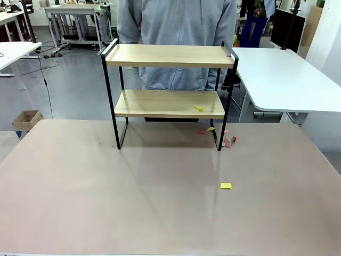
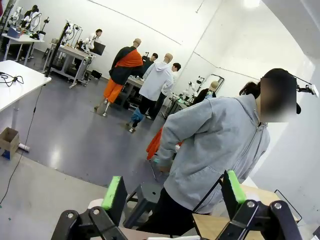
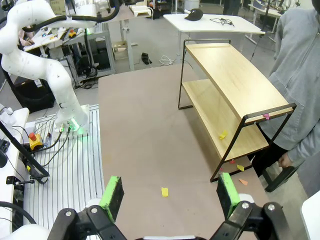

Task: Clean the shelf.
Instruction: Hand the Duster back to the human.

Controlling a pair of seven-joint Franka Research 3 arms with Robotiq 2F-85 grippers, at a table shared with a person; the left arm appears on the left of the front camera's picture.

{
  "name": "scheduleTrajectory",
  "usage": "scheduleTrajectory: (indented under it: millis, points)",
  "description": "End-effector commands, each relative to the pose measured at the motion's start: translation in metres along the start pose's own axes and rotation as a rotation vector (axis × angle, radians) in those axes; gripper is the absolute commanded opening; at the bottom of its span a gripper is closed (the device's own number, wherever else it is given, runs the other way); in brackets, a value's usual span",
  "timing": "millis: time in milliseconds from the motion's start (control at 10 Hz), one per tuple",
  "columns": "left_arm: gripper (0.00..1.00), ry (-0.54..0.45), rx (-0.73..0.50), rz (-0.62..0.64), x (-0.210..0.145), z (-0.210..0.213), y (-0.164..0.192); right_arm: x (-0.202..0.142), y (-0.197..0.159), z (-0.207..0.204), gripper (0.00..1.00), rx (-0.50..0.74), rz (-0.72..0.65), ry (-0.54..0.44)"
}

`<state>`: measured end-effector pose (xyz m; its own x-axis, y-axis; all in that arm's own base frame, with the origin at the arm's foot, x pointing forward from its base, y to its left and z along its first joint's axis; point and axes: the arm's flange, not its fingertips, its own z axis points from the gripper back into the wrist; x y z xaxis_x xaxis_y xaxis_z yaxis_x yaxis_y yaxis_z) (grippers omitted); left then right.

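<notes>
The shelf (image 1: 169,56) stands at the far middle of the brown table, two light wooden boards in a black frame. A yellow paper scrap (image 1: 199,108) lies on its lower board and a pink scrap (image 1: 229,53) on the top board's right end. Small red and yellow scraps (image 1: 211,129) lie on the table under its right side, and another yellow scrap (image 1: 226,185) lies nearer me. From high over the near table, the right wrist view looks down on the shelf (image 3: 235,80), and my right gripper (image 3: 170,195) is open and empty. My left gripper (image 2: 174,192) is open, raised, facing the person.
A person in a grey hoodie (image 1: 178,26) stands right behind the shelf. My left arm (image 3: 35,60) rises beside the table's edge. A white table (image 1: 287,74) stands at the far right and a cardboard box (image 1: 26,118) sits on the floor at left.
</notes>
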<state>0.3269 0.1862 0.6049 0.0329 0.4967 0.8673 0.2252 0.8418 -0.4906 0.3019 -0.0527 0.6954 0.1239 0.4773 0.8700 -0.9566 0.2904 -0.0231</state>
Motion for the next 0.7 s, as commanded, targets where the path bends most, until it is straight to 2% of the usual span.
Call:
scheduleTrajectory:
  millis: [0, 600]
  points:
    - [1.00, -0.007, -0.003, 0.003, -0.0001, 0.0023, -0.0008, -0.0003, -0.0006, 0.0011, 1.00, 0.003, 0.020, 0.000]
    - [1.00, -0.007, -0.003, 0.003, -0.0001, 0.0023, -0.0008, -0.0003, -0.0006, 0.0011, 1.00, 0.003, 0.020, 0.000]
